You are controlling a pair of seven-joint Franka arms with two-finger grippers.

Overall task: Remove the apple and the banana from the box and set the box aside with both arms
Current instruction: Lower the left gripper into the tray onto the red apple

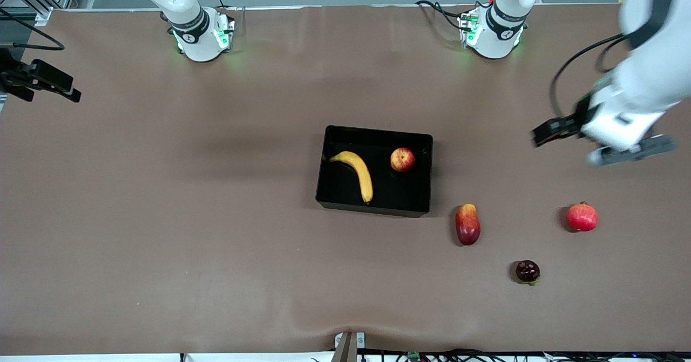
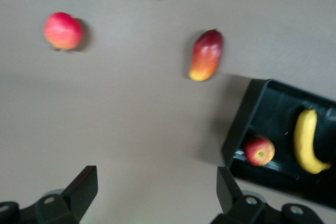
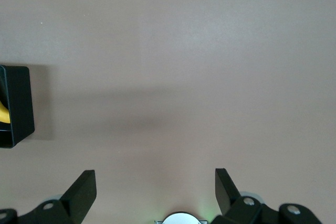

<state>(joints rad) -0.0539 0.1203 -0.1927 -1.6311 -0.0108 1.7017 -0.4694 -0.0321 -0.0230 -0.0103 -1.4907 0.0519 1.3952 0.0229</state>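
Note:
The black box (image 1: 373, 209) lies mid-table with the yellow banana (image 1: 356, 172) and the small red-and-yellow apple (image 1: 402, 159) inside it, apart from each other. The left wrist view shows the box (image 2: 247, 121), the banana (image 2: 308, 141) and the apple (image 2: 259, 151) too. My left gripper (image 1: 631, 150) hangs open and empty over bare table toward the left arm's end, away from the box; its fingers (image 2: 84, 187) stand wide apart. My right gripper (image 3: 156, 177) is open and empty, high over the table by its own base, with one corner of the box (image 3: 18, 103) in sight.
Three loose fruits lie on the table toward the left arm's end, nearer the front camera than the box: a red-yellow mango (image 1: 467, 224), a red pomegranate (image 1: 582, 217) and a small dark round fruit (image 1: 527, 271). My black right gripper sticks in at the right arm's end.

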